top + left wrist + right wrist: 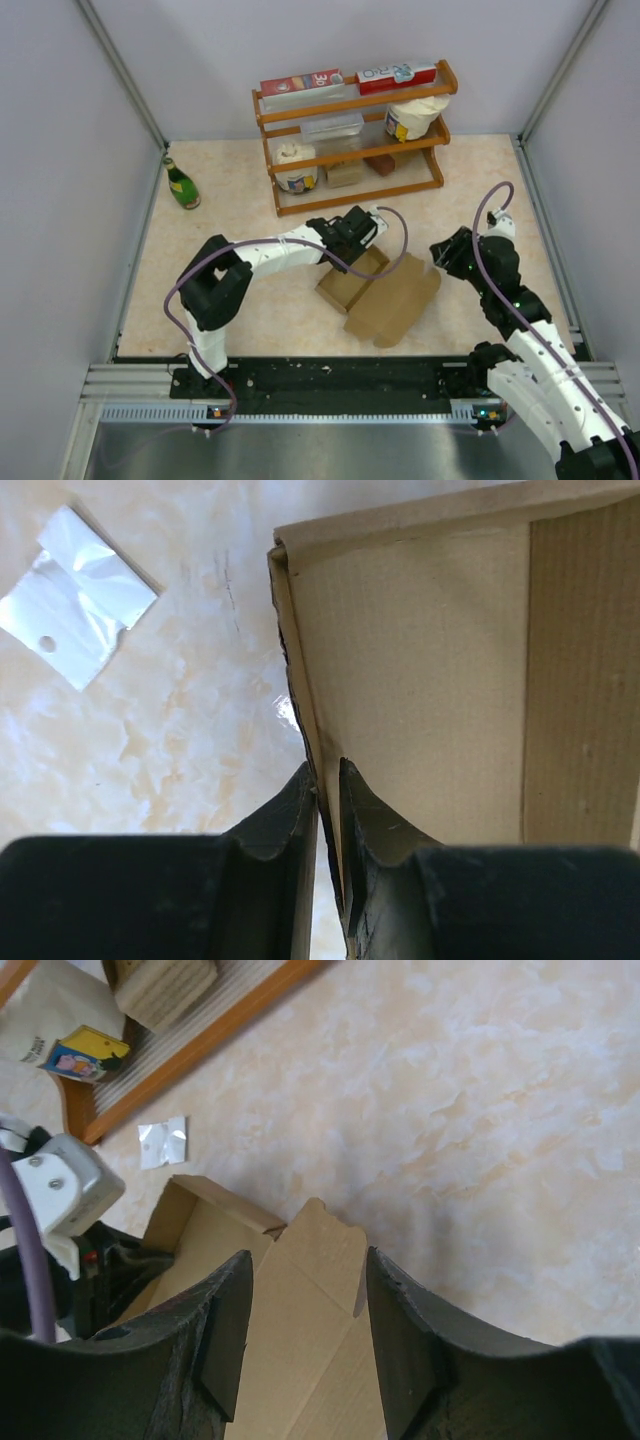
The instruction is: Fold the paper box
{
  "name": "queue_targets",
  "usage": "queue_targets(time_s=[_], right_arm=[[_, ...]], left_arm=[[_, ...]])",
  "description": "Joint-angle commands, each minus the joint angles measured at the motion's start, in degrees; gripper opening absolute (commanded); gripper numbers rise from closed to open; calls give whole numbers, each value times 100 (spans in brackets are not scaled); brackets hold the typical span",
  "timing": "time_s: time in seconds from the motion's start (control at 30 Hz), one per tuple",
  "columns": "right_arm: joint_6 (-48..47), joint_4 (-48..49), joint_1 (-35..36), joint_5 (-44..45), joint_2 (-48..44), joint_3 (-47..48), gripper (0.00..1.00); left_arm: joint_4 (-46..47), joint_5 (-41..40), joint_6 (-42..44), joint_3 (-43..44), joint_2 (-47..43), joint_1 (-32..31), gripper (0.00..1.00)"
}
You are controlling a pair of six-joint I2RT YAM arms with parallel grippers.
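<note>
The paper box (pixel 385 295) is plain brown cardboard lying mid-table, with a shallow open tray toward the left and a flat lid panel spread to the right. My left gripper (pixel 362 243) reaches over the tray's far corner. In the left wrist view its jaws (pixel 328 780) are pinched on the upright side wall of the box (pixel 420 670), one finger outside and one inside. My right gripper (pixel 445 255) hovers to the right of the box, open. In the right wrist view its fingers (pixel 308 1280) straddle the air above the lid's notched flap (pixel 325 1250) without touching it.
A wooden rack (pixel 355 135) with red cartons (pixel 300 82), tubs and jars stands at the back. A green bottle (pixel 182 184) stands at the back left. A small silvery-white packet lies on the table beyond the box. White walls enclose three sides.
</note>
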Motion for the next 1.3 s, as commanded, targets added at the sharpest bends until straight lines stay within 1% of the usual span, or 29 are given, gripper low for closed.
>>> queue_targets(time_s=[0.0, 0.2, 0.33, 0.43, 0.47, 0.53, 0.67, 0.77, 0.97, 1.13, 1.27], right_arm=[[-212, -15, -59, -187, -41, 462, 49], [-396, -453, -67, -328, 3, 901, 53], [-283, -1261, -76, -30, 12, 1349, 58], [-2, -1938, -76, 243, 12, 1587, 59], [103, -2149, -67, 243, 29, 1605, 60], [332, -2527, -67, 104, 73, 1562, 62], [701, -2906, -67, -344, -23, 1255, 67], [930, -2995, -59, -512, -356, 974, 71], [1404, -2951, -67, -1311, -779, 429, 71], [1774, -2468, -67, -1786, -1016, -248, 66], [1783, -2467, -67, -1796, -1043, -320, 65]], left_arm=[[490, 862, -248, -179, -342, 105, 19], [762, 1161, -678, -373, -307, 220, 19], [885, 1249, -951, -443, -289, 325, 17], [956, 1240, -1109, -504, -289, 387, 17], [982, 1423, -1153, -513, -271, 404, 17], [1026, 1451, -1241, -557, -254, 422, 17], [1079, 1504, -1346, -592, -201, 457, 17], [1132, 1565, -1373, -619, -166, 466, 17], [1158, 1671, -1391, -601, -104, 475, 16], [1193, 1741, -1434, -636, -95, 475, 16], [1211, 1776, -1452, -628, -69, 475, 16]])
